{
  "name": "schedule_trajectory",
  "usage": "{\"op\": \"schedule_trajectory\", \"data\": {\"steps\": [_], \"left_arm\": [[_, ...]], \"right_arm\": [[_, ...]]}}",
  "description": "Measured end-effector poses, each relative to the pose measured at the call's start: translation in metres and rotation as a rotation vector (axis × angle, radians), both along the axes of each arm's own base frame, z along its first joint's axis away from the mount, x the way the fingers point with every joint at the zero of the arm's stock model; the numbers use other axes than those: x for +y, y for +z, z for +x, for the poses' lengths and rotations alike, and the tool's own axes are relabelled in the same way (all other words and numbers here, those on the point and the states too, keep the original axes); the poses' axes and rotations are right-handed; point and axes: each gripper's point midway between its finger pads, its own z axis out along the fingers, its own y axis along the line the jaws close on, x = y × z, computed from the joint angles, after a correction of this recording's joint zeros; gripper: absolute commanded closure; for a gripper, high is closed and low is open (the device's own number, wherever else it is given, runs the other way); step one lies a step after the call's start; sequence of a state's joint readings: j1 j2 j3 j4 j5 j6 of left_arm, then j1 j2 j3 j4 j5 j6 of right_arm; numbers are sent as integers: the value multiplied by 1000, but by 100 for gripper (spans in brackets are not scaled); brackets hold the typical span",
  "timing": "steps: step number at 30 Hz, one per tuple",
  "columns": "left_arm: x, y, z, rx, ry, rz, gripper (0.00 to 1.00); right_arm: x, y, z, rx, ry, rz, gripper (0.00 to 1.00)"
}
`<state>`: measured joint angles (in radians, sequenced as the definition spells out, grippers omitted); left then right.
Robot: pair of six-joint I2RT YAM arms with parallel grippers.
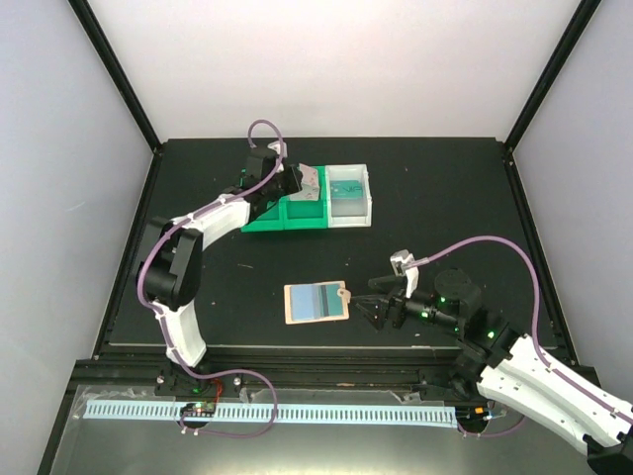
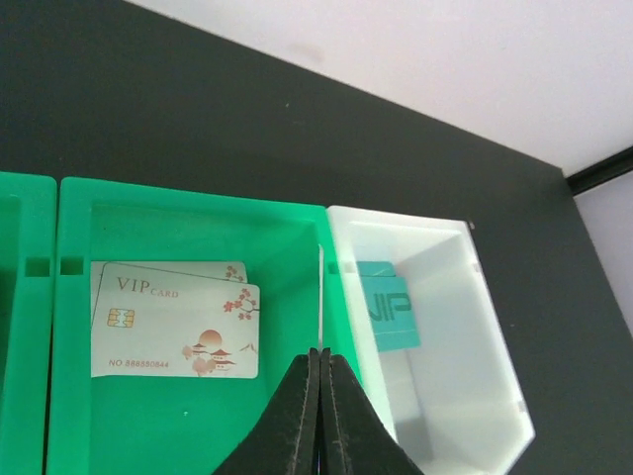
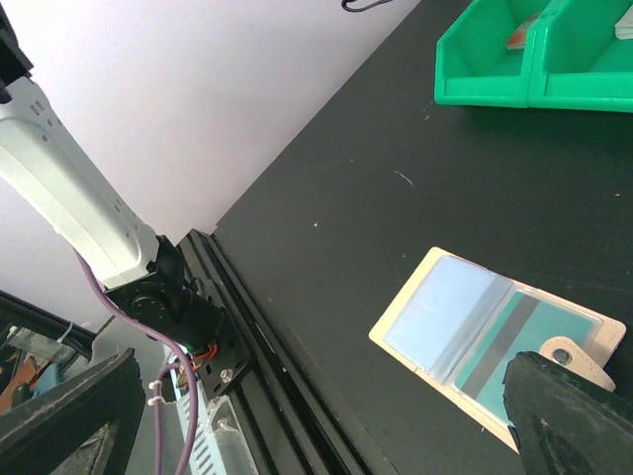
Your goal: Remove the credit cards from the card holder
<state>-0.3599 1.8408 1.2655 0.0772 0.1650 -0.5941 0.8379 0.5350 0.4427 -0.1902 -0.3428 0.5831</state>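
On the black table (image 1: 445,198), near its front edge, the card holder (image 1: 315,303) is laid open and flat, with its blue-grey inside turned up. A striped teal card (image 3: 534,336) is seen tucked in one half of it, the half nearer the right arm. A small snap tab (image 1: 344,293) is stuck out from that same side of the holder. The right gripper (image 1: 372,307) is held well above the table, a little to the side of the tab. Its jaws are spread wide and nothing is held between them. Whether a finger is touching the tab cannot be told.

At the back of the table, a green bin (image 2: 198,223) and a white bin (image 2: 495,327) are set side by side, touching. The left gripper (image 2: 318,361) is held above the green bin. Its jaws are pressed together and a thin card is pinched in them. Two white cards (image 2: 178,322) with red flowers are laid flat in the green bin, one partly on top of the other. A teal VIP card (image 2: 391,307) is seen inside the white bin, close to the wall it shares with the green one.
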Motion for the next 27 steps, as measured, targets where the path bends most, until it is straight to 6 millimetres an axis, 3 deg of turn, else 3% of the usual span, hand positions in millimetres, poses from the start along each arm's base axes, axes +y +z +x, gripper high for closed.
{"op": "schedule_trajectory", "data": {"steps": [6,27], "left_arm": [[-3,-23,13,53,3,29,98],[-10,-64,38,137,-3,102,97]], "right_arm": [[0,-2,2,3,-8,-7,0],[-2,-11,10,21,-53,-37,0]]}}
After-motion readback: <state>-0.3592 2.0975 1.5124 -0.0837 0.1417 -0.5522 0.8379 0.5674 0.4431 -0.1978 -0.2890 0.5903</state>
